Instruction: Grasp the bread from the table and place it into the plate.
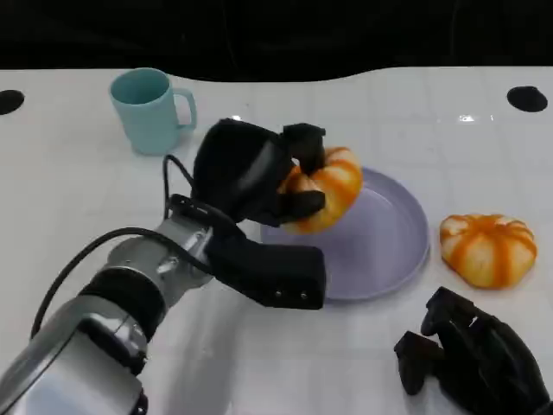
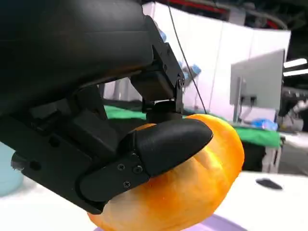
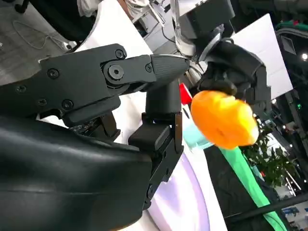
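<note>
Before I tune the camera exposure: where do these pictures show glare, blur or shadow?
Head view: small ceiling-light glare on the white table; soft shadow under the left hand holding the bread over the plate. Left wrist view: bread sharp, background room washed out bright. Right wrist view: near fingers sharp, background slightly soft.

Held bread (image 1: 333, 194) above plate (image 1: 393, 251) left edge; mug (image 1: 149, 110) behind-left.
</note>
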